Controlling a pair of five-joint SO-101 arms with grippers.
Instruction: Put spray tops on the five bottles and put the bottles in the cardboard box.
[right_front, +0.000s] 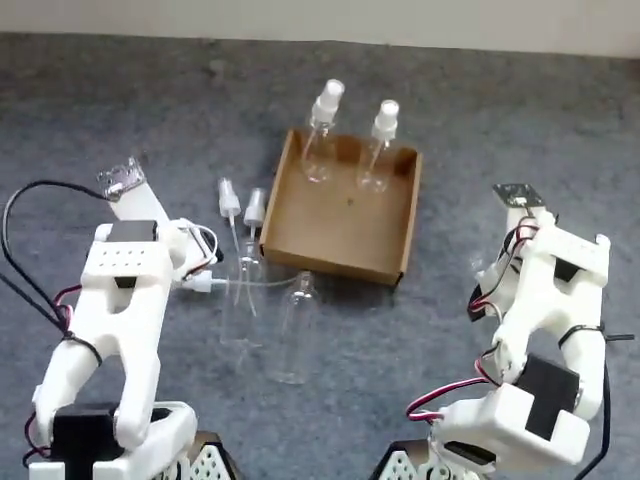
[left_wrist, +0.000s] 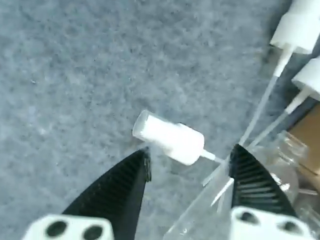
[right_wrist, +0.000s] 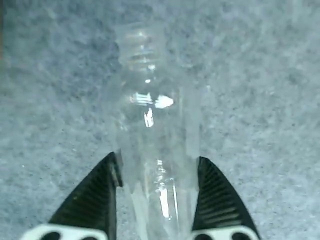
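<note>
A cardboard box (right_front: 345, 215) sits on the grey surface (right_front: 500, 120), with one capped bottle (right_front: 320, 150) and a second capped bottle (right_front: 376, 160) standing inside along its far wall. Two loose spray tops (right_front: 229, 197) lie just beside its left wall. Nearer the left arm (right_front: 125, 300), an uncapped bottle (right_front: 293, 335) lies on its side, perhaps with another bottle (right_front: 245, 272) beside it; the right arm (right_front: 545, 320) stands apart from the box.

The bottle (right_wrist: 155, 125) is cut off at its base by the frame's edge. Two spray tops (left_wrist: 300, 25) and the box (left_wrist: 311, 131) are cropped by the left wrist view's edge.
</note>
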